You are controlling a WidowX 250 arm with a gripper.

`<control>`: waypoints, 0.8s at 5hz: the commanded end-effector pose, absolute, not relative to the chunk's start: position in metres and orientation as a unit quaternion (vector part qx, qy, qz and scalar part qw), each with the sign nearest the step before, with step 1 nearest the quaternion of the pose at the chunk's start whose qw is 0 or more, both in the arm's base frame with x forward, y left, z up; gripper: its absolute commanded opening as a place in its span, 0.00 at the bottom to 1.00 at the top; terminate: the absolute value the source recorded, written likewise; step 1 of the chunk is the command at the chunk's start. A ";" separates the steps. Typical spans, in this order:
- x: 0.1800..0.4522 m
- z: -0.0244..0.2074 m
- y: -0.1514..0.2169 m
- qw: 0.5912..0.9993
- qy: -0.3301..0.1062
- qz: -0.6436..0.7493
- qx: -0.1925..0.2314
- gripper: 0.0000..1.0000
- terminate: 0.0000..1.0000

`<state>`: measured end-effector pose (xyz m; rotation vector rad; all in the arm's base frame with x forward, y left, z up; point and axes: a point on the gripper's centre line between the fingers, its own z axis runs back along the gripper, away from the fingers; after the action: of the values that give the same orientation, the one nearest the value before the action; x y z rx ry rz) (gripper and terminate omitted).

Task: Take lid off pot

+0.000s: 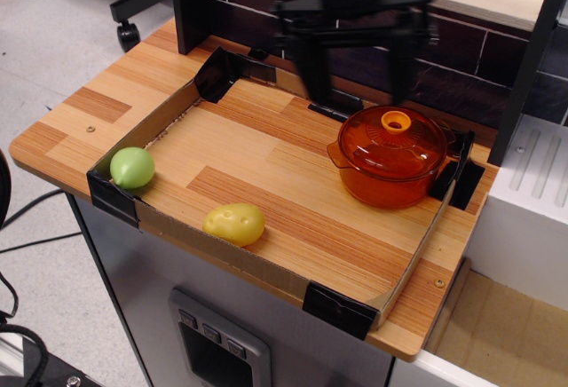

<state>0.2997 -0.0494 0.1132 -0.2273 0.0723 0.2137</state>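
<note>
In the one view you have, the pot (390, 169) sits at the far right end of the tray (284, 267), close against the black corner brackets by the back wall. The lid (393, 141) is still seated on it, knob (396, 122) up and centred, so nothing of the task is done yet.

Your gripper (353, 76) hangs above and just behind the pot, blurred with motion. Its two dark fingers (312, 72) point down with a wide gap between them, so the jaws stand open and hold nothing. The right finger comes down close to the knob in the picture, but you cannot tell from this angle whether it is directly over the lid or further back toward the wall.

Left on the tray, well away from the pot, you see a green fruit (132, 167) at the near left corner and a yellow one (234, 224) along the front edge. Neither is in your way.

What remains, by my reckoning, is all of it: centre the fingers over the knob, lower, close on it, and lift the lid clear.
</note>
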 end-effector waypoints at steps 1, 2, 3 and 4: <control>0.319 0.114 -0.076 0.988 -0.022 0.125 -0.092 1.00 0.00; 0.327 0.107 -0.075 0.987 -0.045 0.137 -0.069 1.00 0.00; 0.335 0.097 -0.075 0.987 -0.039 0.145 -0.058 1.00 0.00; 0.340 0.092 -0.074 0.986 -0.043 0.152 -0.045 1.00 0.00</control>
<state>0.3330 -0.0714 0.0757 -0.0713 -0.0361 0.3080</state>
